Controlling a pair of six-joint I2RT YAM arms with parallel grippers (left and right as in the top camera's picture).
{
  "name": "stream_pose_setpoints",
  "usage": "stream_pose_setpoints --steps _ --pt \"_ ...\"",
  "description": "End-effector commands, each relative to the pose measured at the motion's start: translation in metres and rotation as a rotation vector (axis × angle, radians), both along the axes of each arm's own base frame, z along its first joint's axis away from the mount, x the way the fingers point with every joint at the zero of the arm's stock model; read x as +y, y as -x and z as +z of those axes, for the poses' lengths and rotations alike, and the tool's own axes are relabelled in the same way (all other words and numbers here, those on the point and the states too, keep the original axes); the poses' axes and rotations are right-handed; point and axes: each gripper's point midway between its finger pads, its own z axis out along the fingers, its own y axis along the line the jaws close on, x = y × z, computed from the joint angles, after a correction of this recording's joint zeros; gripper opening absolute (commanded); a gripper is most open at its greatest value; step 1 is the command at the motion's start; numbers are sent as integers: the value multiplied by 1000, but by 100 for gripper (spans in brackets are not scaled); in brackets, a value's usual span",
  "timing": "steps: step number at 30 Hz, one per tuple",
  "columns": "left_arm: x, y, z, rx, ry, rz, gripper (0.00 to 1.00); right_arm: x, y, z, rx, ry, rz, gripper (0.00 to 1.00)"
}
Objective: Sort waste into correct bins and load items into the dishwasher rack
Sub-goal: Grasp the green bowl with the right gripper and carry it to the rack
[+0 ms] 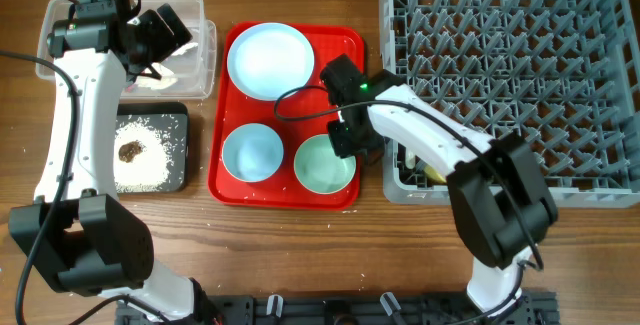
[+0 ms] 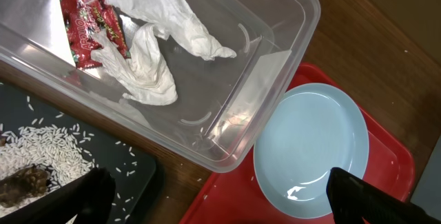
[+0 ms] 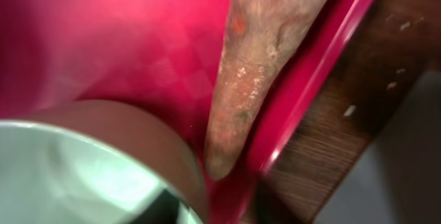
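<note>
Brown carrot-shaped food piece (image 3: 255,65): long and tapered, it lies on the flat red plastic tray (image 3: 103,31) against the right rim, with its tip just beside the pale green round bowl (image 3: 62,176).
Handling: I judge it light, soft-skinned, perhaps greasy and apt to roll. I'd pinch across the thicker part, away from bowl and rim.
Right gripper (image 1: 356,145): low over that tray edge. Its fingers are partly open; I cannot tell if they are moving.
Left gripper (image 2: 219,182): spread wide and holding nothing, above the clear plastic rectangular tub (image 2: 275,38).
Tub contents: red-and-white wrapper (image 2: 86,17) and crumpled white paper (image 2: 148,65).
Shallow black rectangular tray (image 2: 138,176): holds white rice-like crumbs (image 2: 41,148) and a dark brown lump (image 2: 21,182). I judge the food piece belongs here.
Large grey pegged plastic rack (image 1: 500,65): the pale blue round plate (image 2: 310,148) and both bowls are not yet loaded.
</note>
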Motion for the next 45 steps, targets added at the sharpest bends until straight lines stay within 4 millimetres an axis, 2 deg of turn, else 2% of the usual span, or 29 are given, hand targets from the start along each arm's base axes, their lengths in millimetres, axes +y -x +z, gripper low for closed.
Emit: stream_pose_setpoints --steps 1,3,5,6,7,9,10,11,12,13,15,18,20,22,23,25,28,30,33,34,36,38,41,45 --pt "4 -1 4 -10 -12 12 100 -5 0 -7 2 33 4 8" --pt "4 -1 4 -10 -12 12 100 -5 0 -2 6 33 -9 4" --pt "4 -1 4 -10 -12 12 100 -2 -5 18 -22 14 -25 5" --pt "4 -1 4 -11 -12 12 100 1 -11 37 -56 -1 -26 4" --pt "4 -1 4 -10 -12 12 100 2 -21 69 -111 -20 -31 4" --pt "4 -1 4 -10 -12 12 100 -14 -38 120 -243 18 -89 4" --pt "4 -1 4 -10 -12 12 100 -33 -49 143 -327 80 -156 4" --pt "4 -1 4 -10 -12 12 100 -75 -69 175 -490 220 -289 4" --pt "4 -1 4 -10 -12 12 100 -115 -82 199 -628 364 -411 4" --pt "4 -1 4 -10 -12 12 100 -132 -87 209 -685 435 -454 4" --pt "4 -1 4 -10 -12 12 100 -175 -112 231 -863 591 -612 4" --pt "4 -1 4 -10 -12 12 100 -204 -161 226 -946 645 -634 4" --pt "4 -1 4 -10 -12 12 100 -227 -195 226 -1018 784 -625 5" --pt "4 -1 4 -10 -12 12 100 -234 -218 215 -1012 862 -531 4" --pt "4 -1 4 -10 -12 12 100 -236 -230 203 -994 908 -467 4" --pt "4 -1 4 -10 -12 12 100 -241 -243 184 -966 970 -404 4" --pt "4 -1 4 -10 -12 12 100 -250 -251 153 -936 1028 -409 4" --pt "4 -1 4 -10 -12 12 100 -251 -251 143 -915 1044 -400 4" --pt "4 -1 4 -10 -12 12 100 -252 -250 144 -916 1054 -408 4" --pt "4 -1 4 -10 -12 12 100 -261 -249 152 -939 1077 -459 4" --pt "4 -1 4 -10 -12 12 100 -266 -252 158 -949 1088 -458 4" --pt "4 -1 4 -10 -12 12 100 -265 -254 153 -936 1072 -431 4" --pt "4 -1 4 -11 -12 12 100 -237 -261 133 -902 980 -291 5" --pt "4 -1 4 -10 -12 12 100 -200 -252 120 -852 974 -171 28"
